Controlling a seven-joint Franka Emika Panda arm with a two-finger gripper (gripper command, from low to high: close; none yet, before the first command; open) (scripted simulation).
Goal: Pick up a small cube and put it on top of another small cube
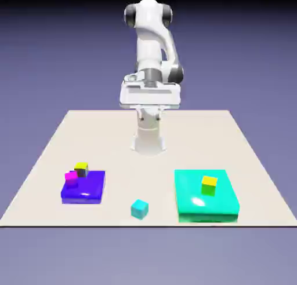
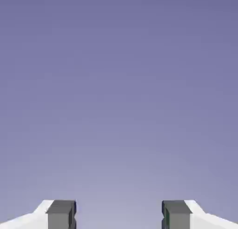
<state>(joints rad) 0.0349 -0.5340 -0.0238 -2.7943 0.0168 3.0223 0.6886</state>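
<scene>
In the exterior view a small cyan cube [image 1: 139, 208] lies on the table near the front edge. A yellow-green cube [image 1: 209, 185] rests on a teal platform [image 1: 191, 205] at the exterior view's right. A magenta cube [image 1: 71, 178] and a yellow-and-dark cube [image 1: 81, 168] sit side by side on a blue platform [image 1: 90, 192] at the exterior view's left. My gripper [image 1: 149, 99] is held high near the robot's base, far from all cubes. The hand view shows only backdrop; my gripper [image 2: 118, 216] is open, its grey fingertips [image 2: 61, 215] wide apart with nothing between them.
The robot's white base column [image 1: 149, 136] stands on the beige table [image 1: 116, 133] at the far middle. Both platforms are low flat blocks near the front edge, with the cyan cube between them.
</scene>
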